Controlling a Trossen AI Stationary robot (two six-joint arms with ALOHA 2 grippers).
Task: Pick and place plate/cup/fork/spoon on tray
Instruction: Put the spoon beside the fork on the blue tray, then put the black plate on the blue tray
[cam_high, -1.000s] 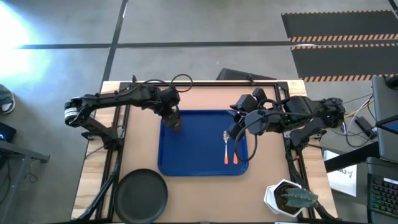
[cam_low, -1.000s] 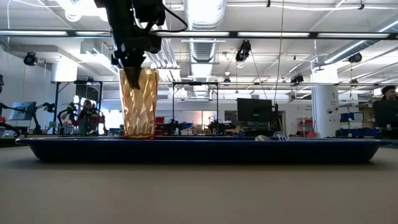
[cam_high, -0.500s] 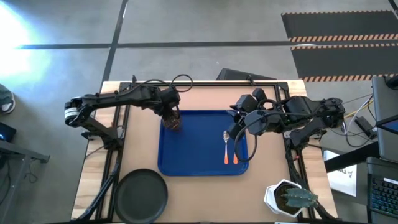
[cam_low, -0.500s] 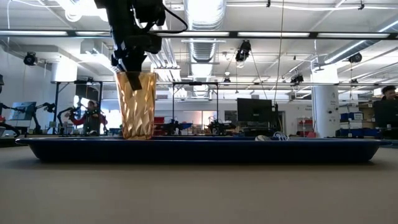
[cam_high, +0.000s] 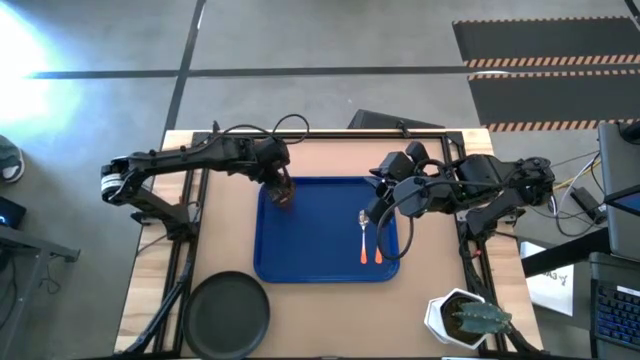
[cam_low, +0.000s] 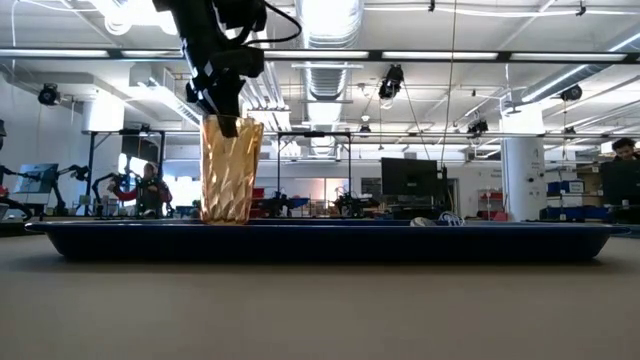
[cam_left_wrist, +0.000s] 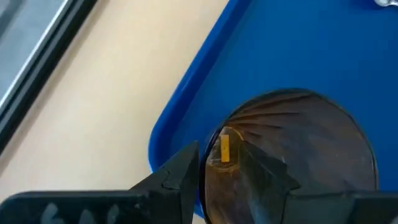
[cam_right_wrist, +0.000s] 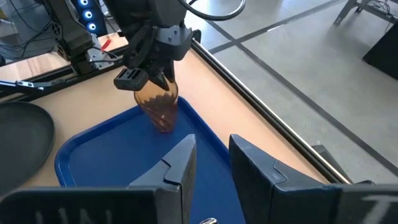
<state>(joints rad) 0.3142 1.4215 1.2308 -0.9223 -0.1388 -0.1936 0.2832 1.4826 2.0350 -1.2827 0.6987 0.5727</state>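
The amber cup (cam_high: 282, 193) stands upright on its base in the far left corner of the blue tray (cam_high: 320, 240). My left gripper (cam_left_wrist: 219, 177) hangs over it, open, with one finger inside the cup's rim (cam_left_wrist: 214, 134) and one outside. The spoon (cam_high: 363, 240), with its orange-red handle, lies on the tray's right part. A second orange-red handle (cam_high: 378, 256) lies beside it; whether that is the fork I cannot tell. My right gripper (cam_right_wrist: 211, 165) is held open above them, with nothing in it. The black plate (cam_high: 227, 312) lies on the table in front of the tray's left corner.
A white pot with a plant (cam_high: 462, 318) stands at the table's near right corner. The middle of the tray (cam_high: 320, 225) is bare. In the low view, people and equipment show in the room beyond the table.
My left gripper has opened and let go of the cup's rim, tipping a little while staying in place. The cup, which leaned in the grip, now stands upright on the tray, shifted slightly.
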